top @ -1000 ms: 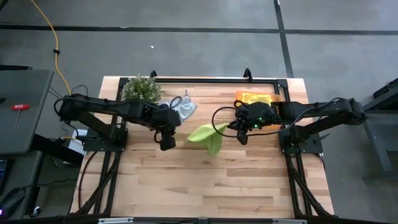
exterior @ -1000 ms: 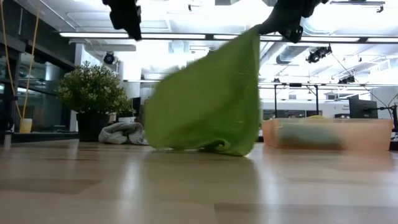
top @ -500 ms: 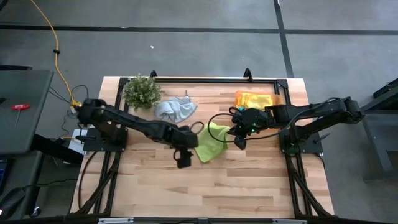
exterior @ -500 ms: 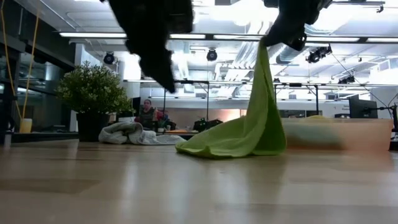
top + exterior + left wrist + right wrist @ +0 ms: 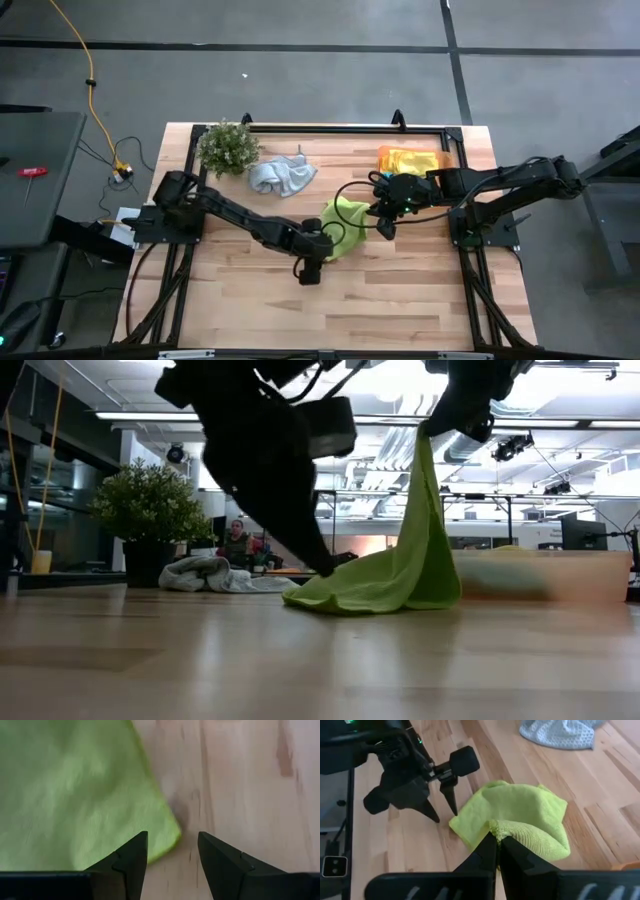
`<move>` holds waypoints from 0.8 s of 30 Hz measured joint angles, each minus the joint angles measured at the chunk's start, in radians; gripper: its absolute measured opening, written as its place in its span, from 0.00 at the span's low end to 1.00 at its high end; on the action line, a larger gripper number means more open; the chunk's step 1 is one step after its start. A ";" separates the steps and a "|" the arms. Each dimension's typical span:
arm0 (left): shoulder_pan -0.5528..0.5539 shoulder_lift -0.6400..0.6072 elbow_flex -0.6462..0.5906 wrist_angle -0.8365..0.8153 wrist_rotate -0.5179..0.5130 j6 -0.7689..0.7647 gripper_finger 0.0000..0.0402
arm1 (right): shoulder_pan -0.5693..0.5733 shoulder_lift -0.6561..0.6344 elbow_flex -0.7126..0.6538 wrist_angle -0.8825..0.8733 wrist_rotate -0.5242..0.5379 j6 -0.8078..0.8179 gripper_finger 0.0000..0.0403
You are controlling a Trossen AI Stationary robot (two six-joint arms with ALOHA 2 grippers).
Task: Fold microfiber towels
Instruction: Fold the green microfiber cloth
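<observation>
A lime green microfiber towel (image 5: pixel 343 222) hangs from my right gripper (image 5: pixel 381 211), which is shut on its raised end. The towel's lower part (image 5: pixel 345 596) lies bunched on the table. My left gripper (image 5: pixel 172 840) is open and low over the table, left and near of the towel. One finger stands on each side of the towel's near corner (image 5: pixel 169 834), and no touch shows. From the right wrist view, that gripper (image 5: pixel 445 810) points its fingers down beside the towel. A pale grey-blue towel (image 5: pixel 283 175) lies crumpled at the back. My right gripper pinches a bunched bit of the lime towel's edge (image 5: pixel 496 829) between its two fingers. The fingers slant down from the table's right side. The towel drapes below them (image 5: pixel 425 510), its top lifted clear and its lower part resting on the table.
A small green plant (image 5: pixel 228 146) stands at the back left. An orange tray (image 5: pixel 440 157) holding a yellow towel (image 5: pixel 408 160) sits at the back right, behind my right gripper. Bare wood stretches along the near half of the table (image 5: pixel 330 310).
My left gripper has gone down, toward the table's right and near edges, to the lime towel's near corner. The towel, which hung as a broad sheet from my right gripper, has sagged, and its lower part now lies on the table.
</observation>
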 joint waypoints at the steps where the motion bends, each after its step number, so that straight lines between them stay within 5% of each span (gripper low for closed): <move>1: 0.000 0.006 0.002 0.014 -0.001 0.001 0.41 | 0.000 0.000 0.000 -0.004 0.000 0.000 0.00; 15: -0.001 0.084 -0.001 0.077 0.020 0.069 0.40 | 0.000 0.000 0.000 -0.005 -0.002 0.005 0.00; 24: 0.000 0.069 -0.002 0.049 -0.010 0.086 0.04 | 0.000 0.000 0.000 -0.006 -0.004 0.005 0.00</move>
